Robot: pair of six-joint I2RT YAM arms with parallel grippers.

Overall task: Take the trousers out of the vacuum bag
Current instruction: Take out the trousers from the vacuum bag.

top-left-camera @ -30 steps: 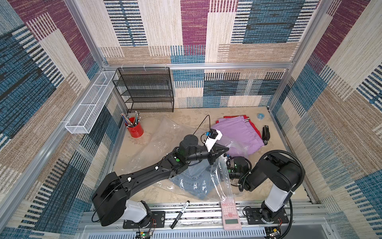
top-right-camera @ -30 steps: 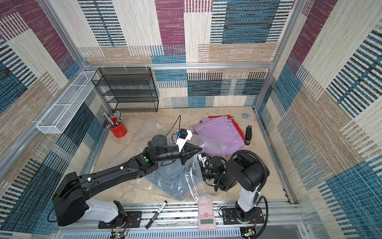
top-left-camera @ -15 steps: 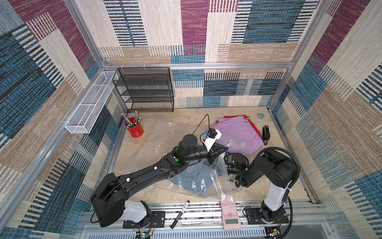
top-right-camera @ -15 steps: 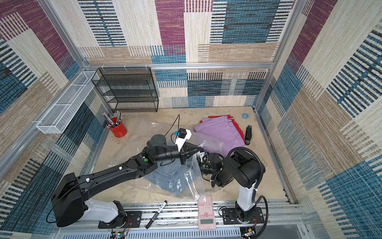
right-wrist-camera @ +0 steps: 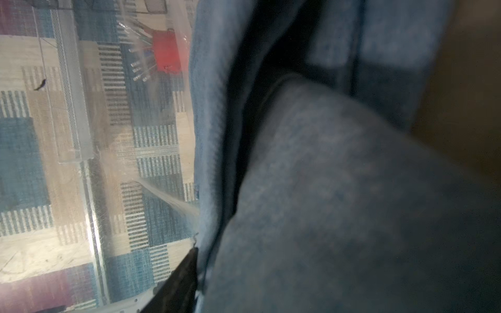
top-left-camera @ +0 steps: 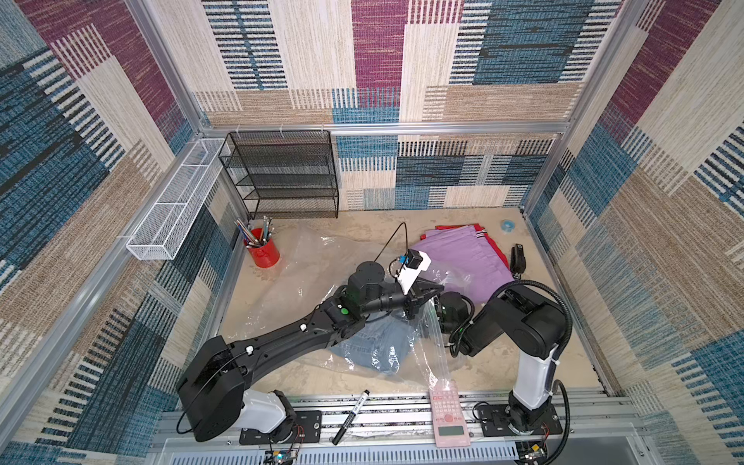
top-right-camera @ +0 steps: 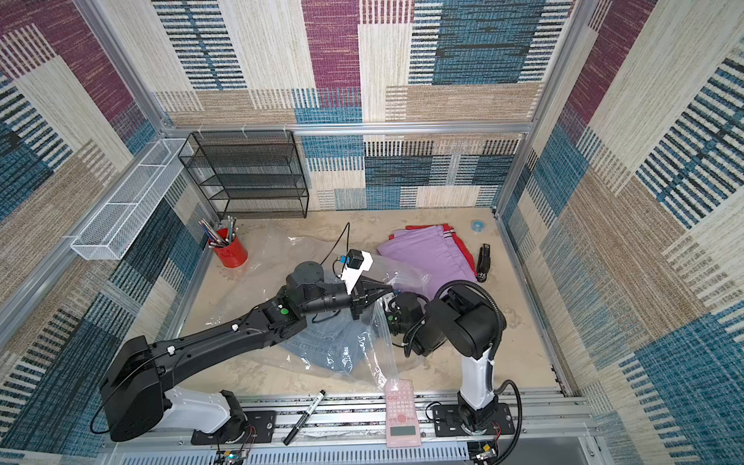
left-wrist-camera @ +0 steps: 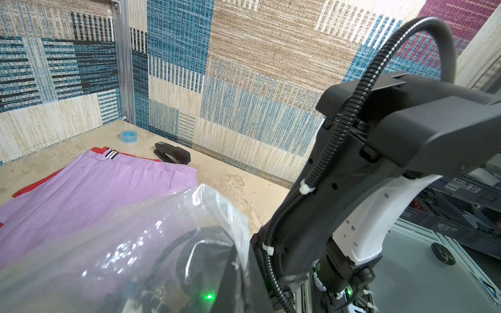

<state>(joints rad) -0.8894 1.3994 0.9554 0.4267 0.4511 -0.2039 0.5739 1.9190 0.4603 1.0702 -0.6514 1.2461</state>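
Observation:
The clear vacuum bag [top-left-camera: 306, 273] [top-right-camera: 277, 261] lies crumpled across the middle of the table. My left gripper [top-left-camera: 437, 290] [top-right-camera: 386, 289] is shut on the bag's open edge [left-wrist-camera: 222, 206] and holds it lifted. The light-blue denim trousers [top-left-camera: 382, 342] [top-right-camera: 326, 342] lie inside the bag. My right gripper [top-left-camera: 428, 322] reaches into the opening, under the left one. In the right wrist view denim [right-wrist-camera: 339, 203] fills much of the frame, and one dark finger [right-wrist-camera: 184, 281] lies against a fold; the other is hidden. Lilac trousers [top-left-camera: 463, 257] [left-wrist-camera: 95, 189] rest on red trousers [top-left-camera: 497, 247] outside the bag, at the back right.
A red pen cup [top-left-camera: 263, 251], a black mesh shelf [top-left-camera: 282, 177] and a white wire basket [top-left-camera: 177, 201] stand at the back left. A stapler [top-left-camera: 517, 257] and a blue tape roll [top-left-camera: 508, 225] lie by the right wall. A pink calculator [top-left-camera: 447, 414] and a marker [top-left-camera: 350, 416] rest on the front rail.
My right arm has pushed mostly toward the back, deeper into the bag's opening and onto the denim. The left gripper has kept the bag edge raised in about the same place.

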